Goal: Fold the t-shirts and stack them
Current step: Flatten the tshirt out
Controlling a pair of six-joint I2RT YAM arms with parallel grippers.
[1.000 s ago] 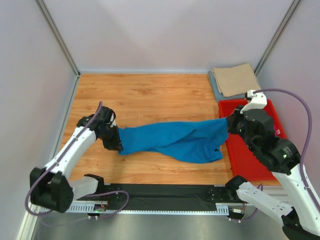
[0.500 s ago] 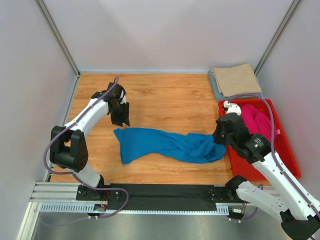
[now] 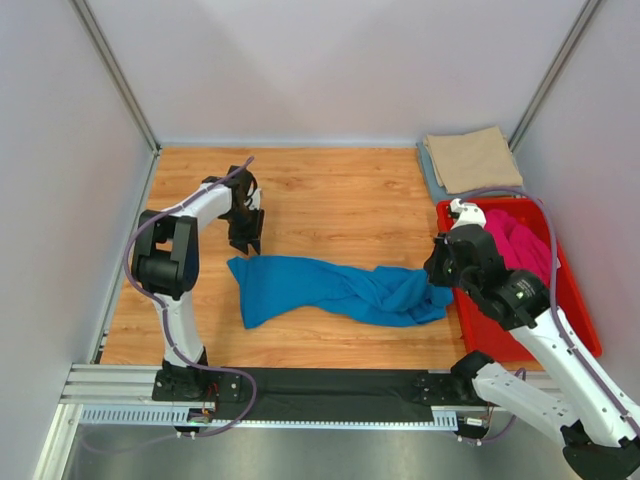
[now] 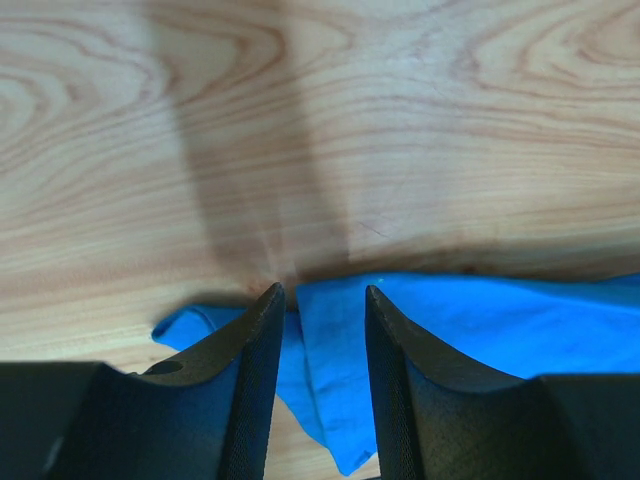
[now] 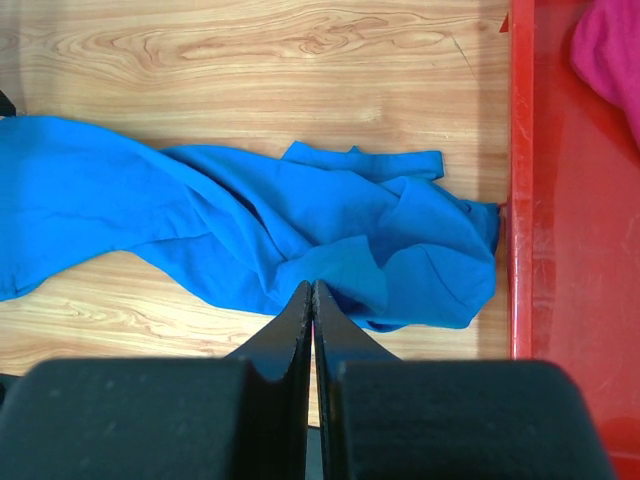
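Observation:
The bright blue t-shirt lies slack and crumpled across the wooden table, its right end against the red bin. My left gripper hangs open just beyond the shirt's left end. In the left wrist view the blue cloth shows past the parted fingers, with nothing between them. My right gripper is shut over the shirt's right part. In the right wrist view a fold of the blue cloth rises to the pinched tips. The magenta t-shirt lies in the bin. The tan t-shirt rests folded on a grey-blue one.
The red plastic bin stands at the right edge of the table, its wall touching the blue cloth. White walls close off the table at the left, back and right. A black rail runs along the near edge.
My left gripper opened, let go of the shirt's left end and drew away toward the back. The stretched blue shirt dropped slack onto the table. The right gripper moved slightly left.

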